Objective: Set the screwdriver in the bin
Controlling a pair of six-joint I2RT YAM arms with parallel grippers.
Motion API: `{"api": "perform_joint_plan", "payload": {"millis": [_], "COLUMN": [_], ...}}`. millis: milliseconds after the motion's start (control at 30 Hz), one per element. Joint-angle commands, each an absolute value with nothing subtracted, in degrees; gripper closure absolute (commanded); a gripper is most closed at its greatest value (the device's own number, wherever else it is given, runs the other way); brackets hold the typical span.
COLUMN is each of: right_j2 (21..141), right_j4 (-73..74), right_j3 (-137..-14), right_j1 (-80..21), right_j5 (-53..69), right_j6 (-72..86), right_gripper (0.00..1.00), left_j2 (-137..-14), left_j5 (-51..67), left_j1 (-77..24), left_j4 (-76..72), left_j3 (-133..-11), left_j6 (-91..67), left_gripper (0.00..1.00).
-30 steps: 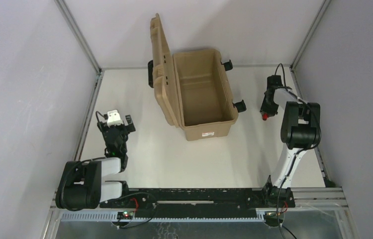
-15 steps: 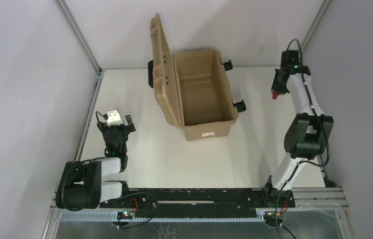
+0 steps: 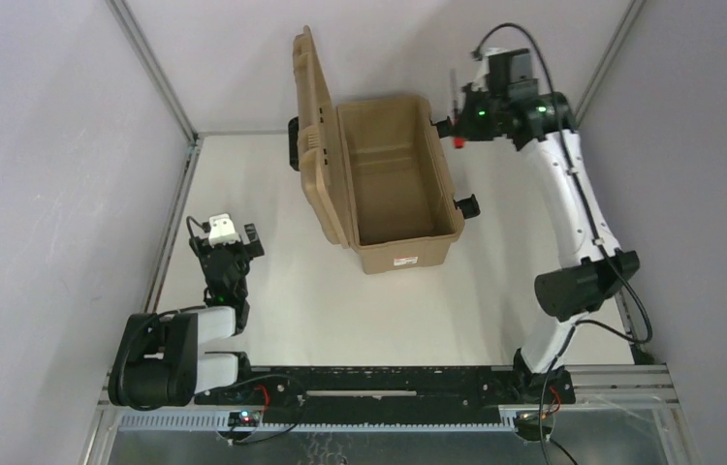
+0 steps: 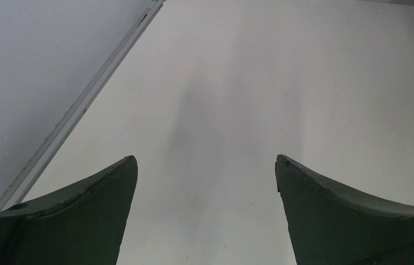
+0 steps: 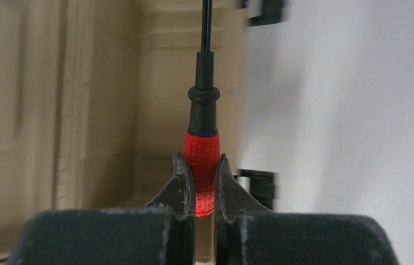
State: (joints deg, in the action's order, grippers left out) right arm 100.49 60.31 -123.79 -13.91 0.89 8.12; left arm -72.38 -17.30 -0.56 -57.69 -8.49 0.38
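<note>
My right hand (image 5: 200,168) gripped the screwdriver (image 5: 202,146) at two o'clock of the bin (image 3: 408,254); next, I judged, carry it inward and release.

— Any way into the bin (image 3: 408,254) from the right?
— Aye; its mouth gapes upward, free of cover; the lid (image 3: 311,126) rears up along its left side and walls that off; on the right only two black latches (image 3: 466,205) jut from the rim; the right gripper (image 5: 200,165), clamped on the screwdriver (image 5: 202,110), hangs just beside the far one.
— And the left gripper (image 4: 206,160)?
— Spread fingers, bare table (image 4: 249,83) ahead; the side wall (image 4: 28,66) close on its left.
</note>
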Motion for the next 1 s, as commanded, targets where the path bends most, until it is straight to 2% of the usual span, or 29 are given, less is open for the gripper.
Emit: {"api": "perform_joint_plan", "payload": {"millis": [0,300,533,600,667,767,967], "right_j2": [105.3,121.4,133.3,134.6,135.1,133.5,123.4], "right_j4": [57.9,51.8,50.1,49.9,49.8,50.1,50.8], "right_j3": [-125.8,-126.6,-125.6,-125.2,-125.2,-125.5,-128.5], "right_j1": [-21.0,-28.9,-30.6,-31.2,-31.7,-31.9,-32.1], "right_j5": [10.7,-6.7,-8.3,-8.7,-8.5,-9.2,-12.9], "right_j6": [11.5,13.8,16.7,17.0,16.7,16.7,14.1], "right_gripper": [0.99,0.96,0.87,0.80,0.67,0.43,0.28], "left_j2": [-72.2,-72.2,-72.2,-72.2,-72.2,-72.2,-72.2], "left_j5": [-16.7,-16.7,-16.7,-16.7,-16.7,-16.7,-16.7], "left_j1": [-0.2,-0.2,-0.2,-0.2,-0.2,-0.2,-0.2], "left_j4": [-60.6,-60.6,-60.6,-60.6,-60.6,-60.6,-60.6], "left_j3": [-11.0,-11.0,-11.0,-11.1,-11.0,-11.0,-11.0], "left_j6": [0.4,0.4,0.4,0.4,0.4,0.4,0.4], "left_gripper": [0.00,0.00,0.00,0.00,0.00,0.00,0.00]}}
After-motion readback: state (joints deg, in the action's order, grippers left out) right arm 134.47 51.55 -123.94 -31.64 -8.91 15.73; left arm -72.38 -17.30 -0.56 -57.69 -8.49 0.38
